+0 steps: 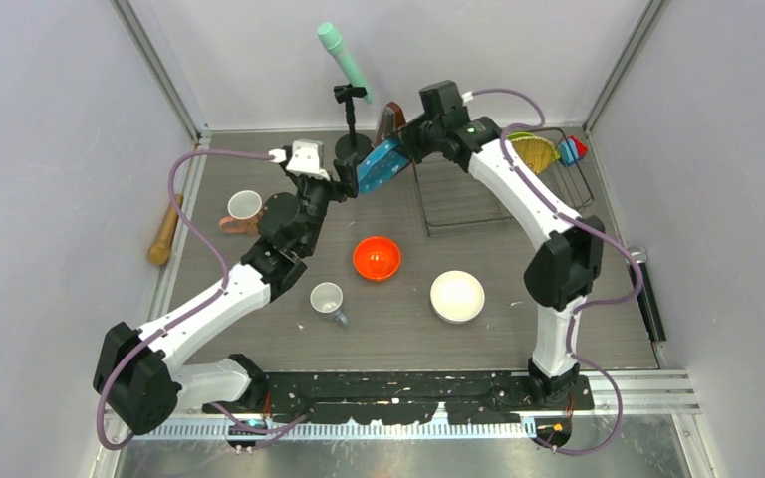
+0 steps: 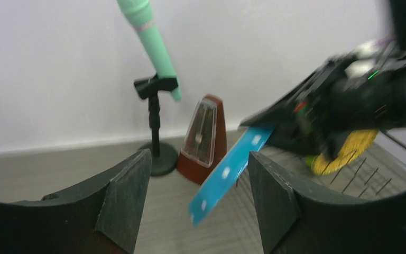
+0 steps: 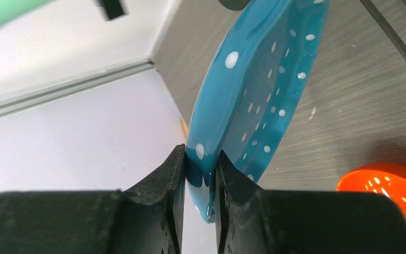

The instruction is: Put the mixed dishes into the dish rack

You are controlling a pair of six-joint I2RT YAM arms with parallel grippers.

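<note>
**Dotted plate hangs on edge beside the rack**

From my remote station: the right end effector [image 3: 200,159] pinches the rim of the blue white-dotted plate [image 3: 254,84], its fingers closed to a narrow gap on either face. The plate hangs tilted on edge above the tabletop [image 1: 408,329], just left of the dish rack [image 1: 458,199] and outside its wires.

The left end effector [image 2: 198,159] stands wide open and grips nothing. Its fingers frame the plate's lower end without touching it.

The space behind is crowded. The brown metronome [image 2: 206,137] stands just behind the plate, and beside it the microphone stand [image 2: 156,127] carries a mint-green microphone [image 2: 148,37]. The right arm reaches across the rack, where the yellow-rimmed plate [image 1: 535,151] stands upright at the far end.

The other dishes sit on the tabletop, well apart from the rack:
- The orange bowl [image 1: 377,258] is near the middle.
- The white bowl [image 1: 457,296] is to its right.
- The small white cup [image 1: 327,299] is beside the left arm.
- The pink mug [image 1: 244,209] is on the left.

A wooden rolling pin [image 1: 164,234] lies along the left wall.
</note>
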